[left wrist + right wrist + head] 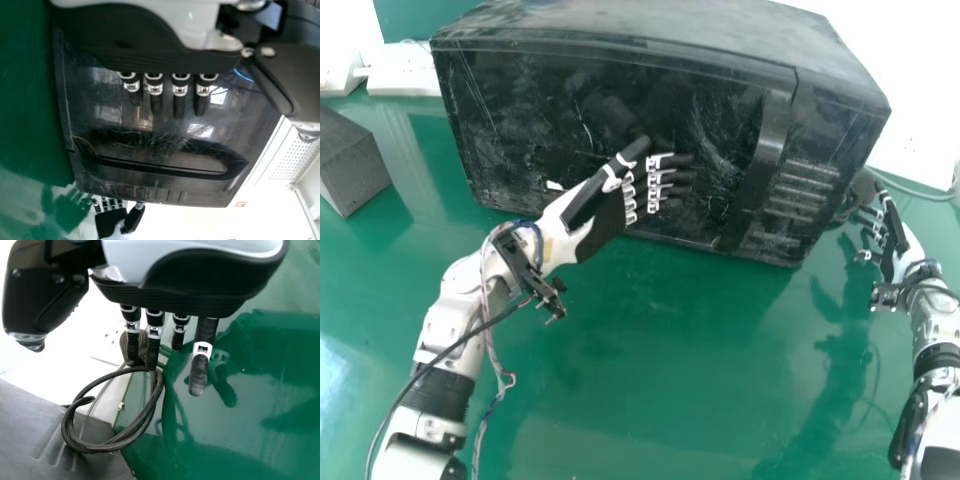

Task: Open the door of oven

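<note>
1. The black oven is standing on the green table, its door sitting closed and its handle running upright near the oven's right end.
2. The left hand is reaching across the oven's front, fingers straight, slightly apart; whether they are touching it, I cannot tell.
3. The right hand is resting idle beside the oven's right side, fingers loosely extended, apart.
4. A black cable is looping beside the oven.

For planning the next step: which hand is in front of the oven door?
The left hand; the right hand is to the right of the oven.
</note>
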{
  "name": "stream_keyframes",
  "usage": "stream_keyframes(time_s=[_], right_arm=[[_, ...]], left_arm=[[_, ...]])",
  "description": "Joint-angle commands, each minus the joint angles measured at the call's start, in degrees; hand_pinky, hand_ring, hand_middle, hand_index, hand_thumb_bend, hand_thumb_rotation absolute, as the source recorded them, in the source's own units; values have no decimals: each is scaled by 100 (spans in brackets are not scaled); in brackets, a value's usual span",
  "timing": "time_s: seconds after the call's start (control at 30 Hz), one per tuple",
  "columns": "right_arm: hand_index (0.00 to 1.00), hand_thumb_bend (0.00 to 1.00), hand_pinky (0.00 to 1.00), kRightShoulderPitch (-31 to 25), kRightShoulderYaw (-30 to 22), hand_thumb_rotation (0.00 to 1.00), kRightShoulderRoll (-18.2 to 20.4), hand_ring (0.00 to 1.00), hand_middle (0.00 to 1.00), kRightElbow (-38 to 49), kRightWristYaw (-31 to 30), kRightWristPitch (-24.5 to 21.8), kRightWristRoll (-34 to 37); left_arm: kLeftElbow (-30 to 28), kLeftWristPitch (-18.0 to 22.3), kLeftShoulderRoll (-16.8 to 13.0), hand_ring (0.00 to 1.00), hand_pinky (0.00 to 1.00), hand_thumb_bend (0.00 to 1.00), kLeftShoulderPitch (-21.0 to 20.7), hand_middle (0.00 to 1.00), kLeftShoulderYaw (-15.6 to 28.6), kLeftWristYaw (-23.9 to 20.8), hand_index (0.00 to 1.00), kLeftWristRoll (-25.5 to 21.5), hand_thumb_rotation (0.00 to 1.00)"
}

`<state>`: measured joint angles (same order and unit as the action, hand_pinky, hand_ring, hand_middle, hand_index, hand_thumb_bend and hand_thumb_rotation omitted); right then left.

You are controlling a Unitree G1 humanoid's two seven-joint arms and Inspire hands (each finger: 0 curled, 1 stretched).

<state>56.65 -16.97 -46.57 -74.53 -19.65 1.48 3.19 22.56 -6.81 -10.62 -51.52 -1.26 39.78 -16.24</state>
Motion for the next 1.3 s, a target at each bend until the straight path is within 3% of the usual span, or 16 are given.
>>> stream_keyframes(time_s=[0.0,0.23,0.63,0.8,0.97,1.07,1.27], right_arm=[[88,87,67,-342,39,100,215,70,84,-231,-39,-338,-68],[86,90,63,-346,44,100,214,64,81,-231,-50,-318,-81],[86,89,68,-348,17,100,227,69,81,-224,-32,-348,-55],[87,87,62,-342,28,100,228,66,83,-221,-48,-356,-60],[87,89,61,-343,33,100,231,67,82,-220,-28,-355,-65],[86,92,67,-345,43,100,222,71,82,-222,-63,-356,-73],[85,94,64,-350,49,100,240,66,80,-217,-26,-332,-74]], left_arm=[[212,62,94,100,95,100,-103,100,-54,19,100,75,89],[688,267,212,100,93,100,-315,100,-32,79,100,125,87],[858,389,444,100,94,100,-446,100,-122,75,100,309,89],[953,395,564,100,93,100,-543,100,-151,-70,100,442,87],[1067,496,671,100,93,100,-643,100,-146,-162,100,536,89],[1143,528,725,100,94,100,-679,100,-146,-221,100,595,88],[1469,813,783,100,93,100,-824,100,-179,-267,100,761,89]])
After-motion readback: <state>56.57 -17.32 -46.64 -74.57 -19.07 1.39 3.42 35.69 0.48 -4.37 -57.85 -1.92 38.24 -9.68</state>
